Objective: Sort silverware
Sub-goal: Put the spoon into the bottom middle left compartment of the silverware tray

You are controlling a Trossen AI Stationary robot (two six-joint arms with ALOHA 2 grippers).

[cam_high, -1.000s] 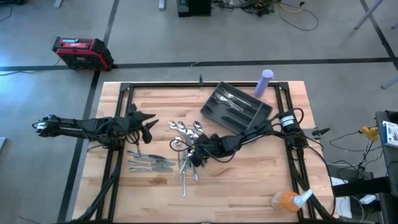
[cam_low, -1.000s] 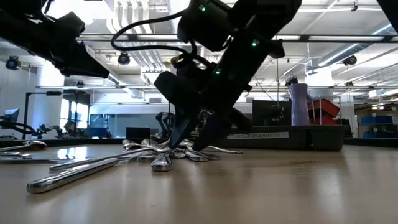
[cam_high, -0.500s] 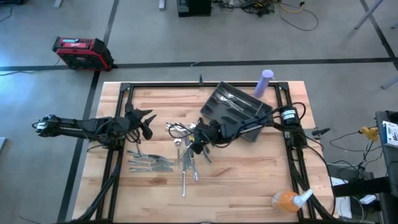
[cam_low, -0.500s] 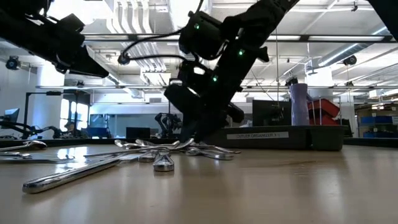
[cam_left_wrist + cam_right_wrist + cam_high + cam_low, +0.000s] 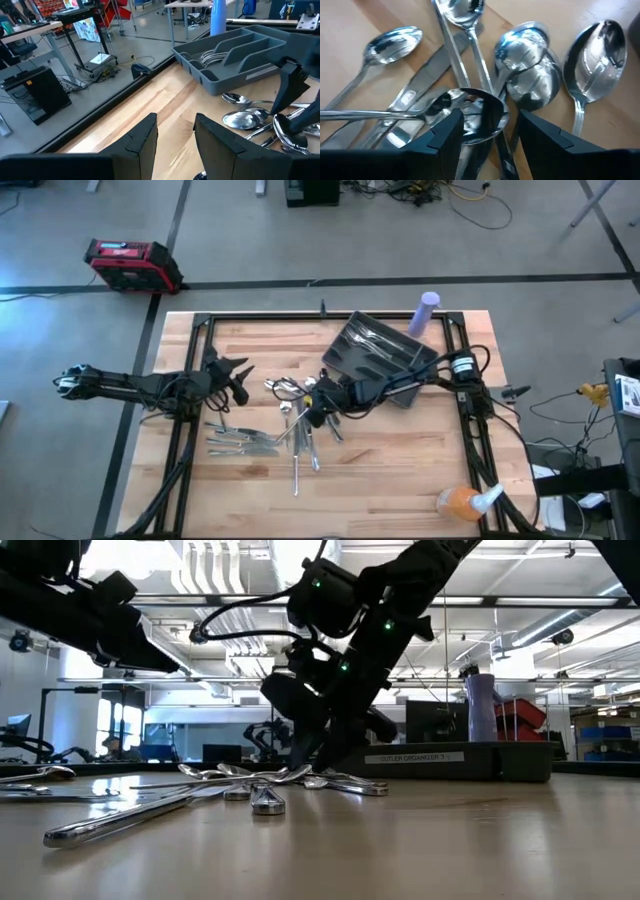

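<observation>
**Right now: right gripper down in the spoon pile**

Right now your right gripper (image 5: 312, 408) is low over the loose silverware (image 5: 296, 430) in the middle of the table (image 5: 400, 470), just in front of the dark tray (image 5: 380, 350). In the right wrist view its fingers (image 5: 445, 135) stand apart, and the bowl of one spoon (image 5: 475, 112) sits between them. The jaws have not closed on it as far as you can see, so treat this as a grasp being lined up.

What matters most is how that spoon lies. Its handle runs out sideways from the bowl, roughly across the gap between the fingers and not along it, over a flat knife and beside other spoons (image 5: 530, 70) that overlap each other. You would probably pinch the wide bowl instead of the slim handle, and neighbouring pieces touching it could be dragged along or flick away. A small turn of the wrist, or a shift toward the handle, looks like the safer approach.

A second group of silverware (image 5: 240, 442) lies nearer the left side. Some forks (image 5: 210, 56) are already in one tray compartment.

Your left gripper (image 5: 238, 376) hovers above the table, well apart from the pile, with its fingers (image 5: 145, 137) open and holding nothing. The right arm is clearly nearer, so the pick falls to it.
</observation>
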